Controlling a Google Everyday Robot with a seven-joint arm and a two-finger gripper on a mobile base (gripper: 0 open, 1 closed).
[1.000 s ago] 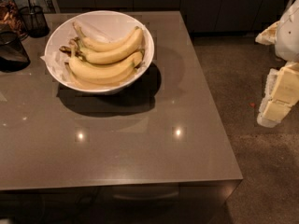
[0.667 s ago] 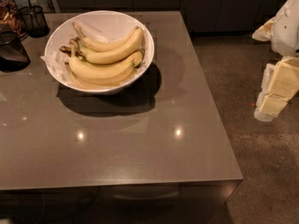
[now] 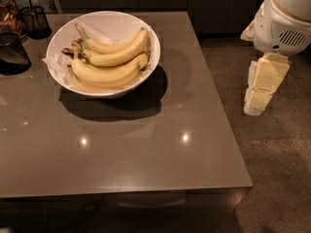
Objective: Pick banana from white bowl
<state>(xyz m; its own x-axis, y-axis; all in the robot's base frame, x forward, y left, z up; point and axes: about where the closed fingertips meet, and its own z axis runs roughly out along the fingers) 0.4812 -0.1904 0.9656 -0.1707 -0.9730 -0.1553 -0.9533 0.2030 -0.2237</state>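
Observation:
The white bowl (image 3: 146,30) stands on the far left part of the grey table (image 3: 146,149), lined with crumpled white paper. Several ripe yellow bananas lie in it; the top banana (image 3: 119,55) curves across the middle with its stem to the left, and another banana (image 3: 109,74) lies in front of it. My gripper (image 3: 256,103) hangs cream-coloured off the table's right edge, over the floor, well to the right of the bowl and empty. The white arm housing (image 3: 284,18) sits above it.
A dark wire-mesh cup (image 3: 35,21) stands at the back left, with a dark container (image 3: 12,52) in front of it. The table's right edge runs just left of the gripper. Brown floor (image 3: 277,169) lies to the right, dark cabinets behind.
The gripper and arm have moved left toward the table's right edge. The bowl and bananas have not moved.

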